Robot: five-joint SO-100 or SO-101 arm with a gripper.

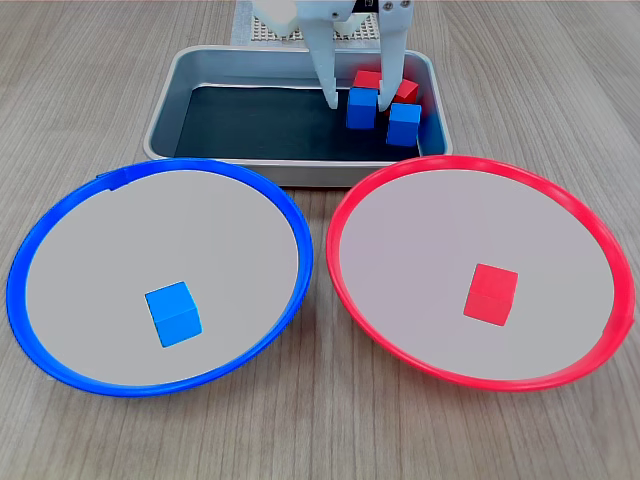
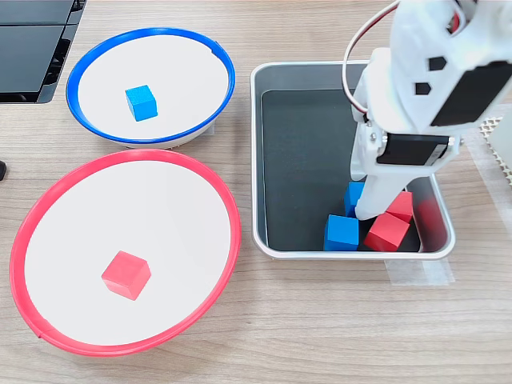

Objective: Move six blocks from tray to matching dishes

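Observation:
The silver tray (image 1: 165, 110) (image 2: 258, 160) holds two blue blocks and two red blocks bunched in one corner. My gripper (image 1: 358, 104) (image 2: 362, 210) reaches down into that corner, open, its white fingers (image 1: 328, 85) straddling one blue block (image 1: 360, 108) (image 2: 353, 196) closely. The other blue block (image 1: 404, 123) (image 2: 342, 232) sits just beside it. The red blocks (image 1: 406, 90) (image 2: 386, 232) lie right behind, one partly hidden by the fingers. The blue-rimmed dish (image 1: 60, 220) (image 2: 80, 76) holds a blue block (image 1: 173, 313) (image 2: 141, 102). The red-rimmed dish (image 1: 580, 215) (image 2: 48, 200) holds a red block (image 1: 491, 293) (image 2: 126, 274).
Both dishes sit side by side on the wooden table, close to the tray's long wall. A black flat device (image 2: 32, 48) lies beyond the blue-rimmed dish at the second exterior view's top left. A white mesh mat (image 1: 262, 30) lies under the arm's base.

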